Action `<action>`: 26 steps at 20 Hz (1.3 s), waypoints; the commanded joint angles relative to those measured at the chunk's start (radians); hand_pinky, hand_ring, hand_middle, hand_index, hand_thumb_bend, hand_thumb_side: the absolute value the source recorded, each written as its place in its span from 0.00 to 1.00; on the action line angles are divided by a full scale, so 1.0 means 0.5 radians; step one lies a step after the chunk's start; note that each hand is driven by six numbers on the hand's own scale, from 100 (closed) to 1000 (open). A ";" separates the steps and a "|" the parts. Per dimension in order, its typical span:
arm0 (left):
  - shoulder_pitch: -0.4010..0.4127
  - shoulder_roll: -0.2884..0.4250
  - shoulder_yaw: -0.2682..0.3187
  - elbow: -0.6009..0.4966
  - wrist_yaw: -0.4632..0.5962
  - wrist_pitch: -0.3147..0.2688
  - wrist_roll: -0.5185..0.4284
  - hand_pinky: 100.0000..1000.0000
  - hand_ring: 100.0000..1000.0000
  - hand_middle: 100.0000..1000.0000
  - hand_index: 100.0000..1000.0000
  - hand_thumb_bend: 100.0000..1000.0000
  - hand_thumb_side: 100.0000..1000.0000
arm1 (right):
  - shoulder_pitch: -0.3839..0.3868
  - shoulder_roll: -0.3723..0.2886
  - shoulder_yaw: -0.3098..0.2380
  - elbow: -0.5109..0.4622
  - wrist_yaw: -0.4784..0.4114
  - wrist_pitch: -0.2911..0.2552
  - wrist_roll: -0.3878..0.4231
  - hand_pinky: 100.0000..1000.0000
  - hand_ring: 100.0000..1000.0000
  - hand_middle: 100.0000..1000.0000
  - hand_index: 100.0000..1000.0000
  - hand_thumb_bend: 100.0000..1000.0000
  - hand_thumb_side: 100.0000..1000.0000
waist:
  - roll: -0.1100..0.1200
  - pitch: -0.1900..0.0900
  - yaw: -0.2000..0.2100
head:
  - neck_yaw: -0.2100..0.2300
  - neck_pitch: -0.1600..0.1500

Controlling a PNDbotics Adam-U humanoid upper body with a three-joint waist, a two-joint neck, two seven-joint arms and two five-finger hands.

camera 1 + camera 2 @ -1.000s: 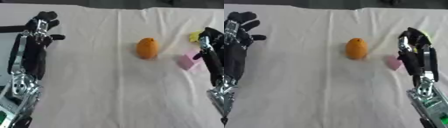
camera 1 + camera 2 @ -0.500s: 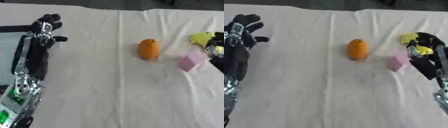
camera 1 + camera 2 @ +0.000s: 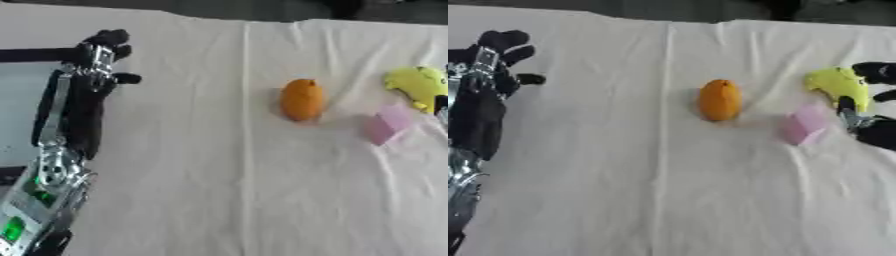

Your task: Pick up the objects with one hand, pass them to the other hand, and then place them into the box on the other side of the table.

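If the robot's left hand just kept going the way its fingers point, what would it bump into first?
The left hand points up the view, toward the table's far edge. Only bare white cloth lies ahead, so the way looks free as far as the picture shows. The orange fruit sits well off to the side.

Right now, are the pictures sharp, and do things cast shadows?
Left eye view: soft all over; the orange fruit casts a faint shadow to its left. Right eye view: equally soft, so the right hand by the yellow object is smeared; the pink block lacks crisp edges.
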 commanded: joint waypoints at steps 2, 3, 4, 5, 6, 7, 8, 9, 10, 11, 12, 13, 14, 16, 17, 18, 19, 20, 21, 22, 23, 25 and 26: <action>-0.007 0.054 0.007 -0.019 -0.011 0.003 -0.005 0.60 0.82 0.75 0.74 0.00 0.65 | -0.016 -0.180 -0.039 -0.032 0.129 -0.021 0.213 0.90 0.91 0.86 0.89 0.00 0.20 | -0.003 -0.048 -0.008 | -0.002 -0.026; -0.006 0.056 0.006 -0.019 -0.011 0.004 -0.005 0.60 0.82 0.75 0.74 0.00 0.65 | -0.024 -0.195 -0.034 -0.032 0.151 -0.036 0.253 0.91 0.91 0.86 0.90 0.00 0.19 | -0.004 -0.047 -0.009 | -0.008 -0.027; -0.005 0.058 0.005 -0.019 -0.011 0.004 -0.006 0.60 0.82 0.75 0.74 0.00 0.65 | -0.033 -0.211 -0.025 -0.032 0.175 -0.052 0.291 0.94 0.91 0.87 0.90 0.03 0.14 | -0.004 -0.047 -0.010 | -0.016 -0.028; -0.004 0.060 0.004 -0.019 -0.011 0.005 -0.006 0.60 0.82 0.75 0.74 0.00 0.65 | -0.042 -0.229 -0.012 -0.032 0.202 -0.068 0.327 0.98 0.92 0.87 0.90 0.07 0.10 | -0.005 -0.046 -0.011 | -0.024 -0.028; -0.003 0.062 0.003 -0.019 -0.011 0.006 -0.007 0.60 0.82 0.75 0.74 0.00 0.65 | -0.049 -0.244 0.001 -0.032 0.232 -0.082 0.360 1.00 0.92 0.87 0.91 0.12 0.06 | -0.006 -0.046 -0.012 | -0.031 -0.028; -0.003 0.064 0.002 -0.019 -0.010 0.007 -0.008 0.60 0.82 0.75 0.74 0.00 0.65 | -0.054 -0.258 0.020 -0.032 0.265 -0.094 0.393 1.00 0.92 0.87 0.91 0.15 0.04 | -0.007 -0.044 -0.011 | -0.037 -0.028; -0.003 0.065 -0.001 -0.019 -0.010 0.008 -0.010 0.60 0.82 0.75 0.74 0.00 0.65 | -0.060 -0.271 0.043 -0.032 0.304 -0.107 0.430 1.00 0.92 0.87 0.90 0.19 0.00 | -0.007 -0.043 -0.010 | -0.042 -0.029; -0.004 0.066 -0.003 -0.019 -0.009 0.009 -0.011 0.60 0.82 0.75 0.74 0.00 0.65 | -0.067 -0.280 0.064 -0.032 0.343 -0.118 0.464 1.00 0.93 0.87 0.90 0.23 0.00 | -0.008 -0.041 -0.009 | -0.045 -0.031; -0.005 0.066 -0.005 -0.019 -0.009 0.010 -0.013 0.60 0.82 0.75 0.74 0.00 0.65 | -0.074 -0.287 0.085 -0.032 0.382 -0.127 0.496 1.00 0.93 0.87 0.90 0.26 0.00 | -0.008 -0.039 -0.007 | -0.049 -0.034; -0.006 0.066 -0.006 -0.019 -0.009 0.011 -0.014 0.60 0.82 0.75 0.74 0.00 0.65 | -0.081 -0.289 0.103 -0.032 0.418 -0.135 0.526 1.00 0.93 0.86 0.89 0.26 0.00 | -0.008 -0.036 -0.004 | -0.053 -0.037; -0.007 0.066 -0.007 -0.020 -0.009 0.012 -0.015 0.60 0.82 0.75 0.74 0.00 0.65 | -0.090 -0.290 0.119 -0.032 0.448 -0.144 0.551 1.00 0.93 0.86 0.89 0.27 0.00 | -0.008 -0.034 -0.002 | -0.056 -0.039; -0.008 0.066 -0.008 -0.020 -0.008 0.012 -0.015 0.60 0.82 0.75 0.74 0.00 0.65 | -0.098 -0.289 0.132 -0.032 0.472 -0.151 0.573 1.00 0.93 0.86 0.89 0.27 0.00 | -0.009 -0.031 0.000 | -0.059 -0.040; -0.009 0.066 -0.008 -0.020 -0.007 0.013 -0.014 0.60 0.82 0.75 0.74 0.00 0.65 | -0.107 -0.288 0.143 -0.032 0.490 -0.157 0.590 1.00 0.92 0.86 0.89 0.27 0.00 | -0.009 -0.028 0.001 | -0.060 -0.041; -0.010 0.066 -0.010 -0.019 -0.004 0.015 -0.012 0.60 0.82 0.75 0.74 0.00 0.66 | -0.125 -0.287 0.159 -0.032 0.516 -0.158 0.613 1.00 0.92 0.87 0.89 0.29 0.00 | -0.008 -0.024 0.004 | -0.060 -0.044; -0.011 0.066 -0.012 -0.019 -0.002 0.016 -0.012 0.60 0.82 0.75 0.74 0.00 0.66 | -0.135 -0.286 0.166 -0.032 0.527 -0.155 0.619 1.00 0.92 0.87 0.90 0.30 0.00 | -0.007 -0.022 0.005 | -0.060 -0.044; -0.011 0.066 -0.013 -0.019 -0.001 0.018 -0.012 0.60 0.82 0.75 0.74 0.00 0.66 | -0.146 -0.285 0.173 -0.032 0.538 -0.150 0.624 1.00 0.92 0.87 0.90 0.31 0.00 | -0.006 -0.021 0.007 | -0.059 -0.042; -0.012 0.066 -0.015 -0.019 0.000 0.019 -0.013 0.60 0.82 0.75 0.74 0.00 0.66 | -0.158 -0.284 0.180 -0.032 0.550 -0.144 0.628 1.00 0.92 0.87 0.90 0.31 0.00 | -0.005 -0.019 0.008 | -0.059 -0.040; -0.012 0.065 -0.016 -0.019 0.001 0.020 -0.014 0.60 0.82 0.75 0.74 0.00 0.66 | -0.170 -0.284 0.188 -0.032 0.562 -0.141 0.629 1.00 0.92 0.87 0.90 0.31 0.00 | -0.004 -0.019 0.009 | -0.060 -0.038; -0.013 0.065 -0.017 -0.019 0.002 0.020 -0.014 0.60 0.82 0.75 0.74 0.00 0.66 | -0.181 -0.284 0.198 -0.032 0.579 -0.139 0.631 1.00 0.91 0.87 0.90 0.31 0.00 | -0.004 -0.018 0.011 | -0.062 -0.036; -0.015 0.065 -0.018 -0.020 0.003 0.021 -0.015 0.60 0.82 0.75 0.74 0.00 0.66 | -0.191 -0.282 0.209 -0.032 0.597 -0.139 0.631 1.00 0.91 0.88 0.90 0.31 0.00 | -0.004 -0.017 0.013 | -0.062 -0.035; -0.016 0.064 -0.018 -0.021 0.003 0.021 -0.015 0.60 0.82 0.75 0.74 0.00 0.66 | -0.199 -0.279 0.223 -0.032 0.618 -0.139 0.631 1.00 0.91 0.88 0.90 0.31 0.00 | -0.004 -0.016 0.016 | -0.062 -0.036; -0.020 0.062 -0.020 -0.022 0.005 0.023 -0.017 0.60 0.82 0.75 0.74 0.00 0.66 | -0.212 -0.270 0.253 -0.032 0.664 -0.139 0.636 1.00 0.91 0.88 0.91 0.31 0.00 | -0.005 -0.014 0.022 | -0.055 -0.036; -0.022 0.061 -0.022 -0.023 0.006 0.023 -0.018 0.60 0.82 0.75 0.74 0.00 0.66 | -0.218 -0.265 0.267 -0.032 0.684 -0.140 0.643 1.00 0.91 0.88 0.91 0.31 0.00 | -0.006 -0.012 0.025 | -0.052 -0.037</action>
